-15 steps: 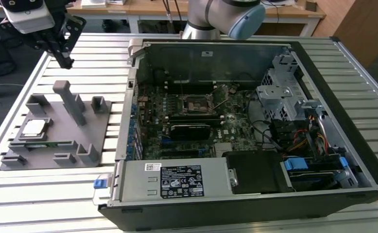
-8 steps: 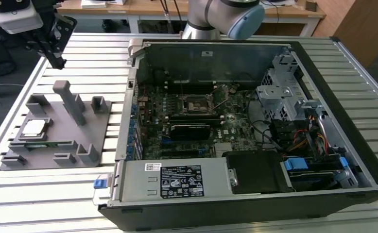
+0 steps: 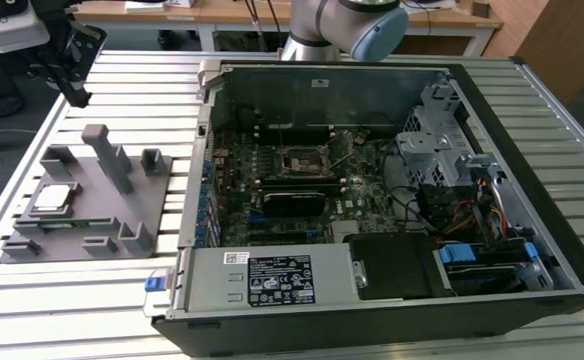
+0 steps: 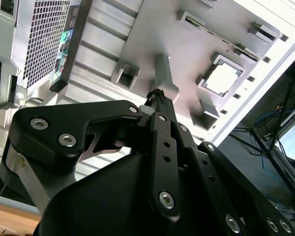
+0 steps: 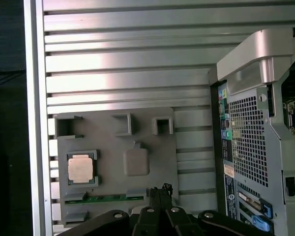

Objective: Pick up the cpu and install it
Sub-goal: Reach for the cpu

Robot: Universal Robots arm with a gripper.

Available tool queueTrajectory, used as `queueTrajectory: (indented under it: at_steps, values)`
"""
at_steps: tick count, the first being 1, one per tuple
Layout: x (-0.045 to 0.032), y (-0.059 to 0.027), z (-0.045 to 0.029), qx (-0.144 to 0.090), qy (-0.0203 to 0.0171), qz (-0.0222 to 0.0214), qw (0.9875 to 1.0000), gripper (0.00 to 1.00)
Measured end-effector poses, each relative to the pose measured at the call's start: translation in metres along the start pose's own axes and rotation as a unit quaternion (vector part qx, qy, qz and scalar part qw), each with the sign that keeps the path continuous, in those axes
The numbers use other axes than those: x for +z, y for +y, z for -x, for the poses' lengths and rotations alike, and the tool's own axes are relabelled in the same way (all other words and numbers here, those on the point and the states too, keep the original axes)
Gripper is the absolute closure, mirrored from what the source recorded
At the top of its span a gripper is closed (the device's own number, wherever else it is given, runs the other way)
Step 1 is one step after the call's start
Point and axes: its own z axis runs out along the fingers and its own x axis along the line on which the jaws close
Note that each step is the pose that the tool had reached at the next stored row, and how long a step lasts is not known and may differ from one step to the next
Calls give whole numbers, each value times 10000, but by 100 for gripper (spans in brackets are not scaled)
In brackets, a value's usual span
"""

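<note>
The cpu (image 3: 54, 197) lies flat, silvery top up, in a square pocket of a grey plastic tray (image 3: 97, 204), untouched. A thin green memory stick (image 3: 72, 223) sits in a slot of the same tray just beside the chip, on the side nearer the counter's front edge. A tall grey post (image 3: 106, 157) and several smaller blocks stand up from the tray's other half. The tray rests on a slatted metal counter (image 3: 91, 300), close to the counter's edge at the exterior view's left. Next to it, toward the exterior view's right, an open computer case (image 3: 332, 94) lies on its side on the counter, and the dark, metal-framed socket (image 3: 302, 160) sits on the board inside it. The black pincer (image 3: 79, 97) hangs in the air over the counter's far corner at the exterior view's left, beyond the tray and well apart from the chip. Its fingers are clenched together, tips meeting, with nothing between them.
</note>
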Motion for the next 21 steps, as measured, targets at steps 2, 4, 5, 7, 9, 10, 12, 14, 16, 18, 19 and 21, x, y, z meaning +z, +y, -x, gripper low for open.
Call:
queueTrajectory:
  at_steps: [2,4,5,7,9,10,12,14,16,18,19,21]
  values:
    - [1,-3,-38,0,0,0,10000,89]
    - [2,-6,-78,0,0,0,10000,89]
    - [2,-7,-98,0,0,0,10000,89]
    - [3,-10,-140,0,0,0,10000,89]
    - [4,-13,-186,0,0,0,10000,89]
    - [5,-15,-214,0,0,0,10000,89]
    - [7,-19,-265,0,1,0,10000,89]
    - [11,-23,-318,0,1,0,10000,89]
    - [20,-30,-370,0,4,0,10000,89]
    - [30,-42,-422,0,5,0,10000,89]
    - [34,-49,-443,0,7,-1,10000,89]
    - [46,-69,-477,0,9,-1,10000,89]
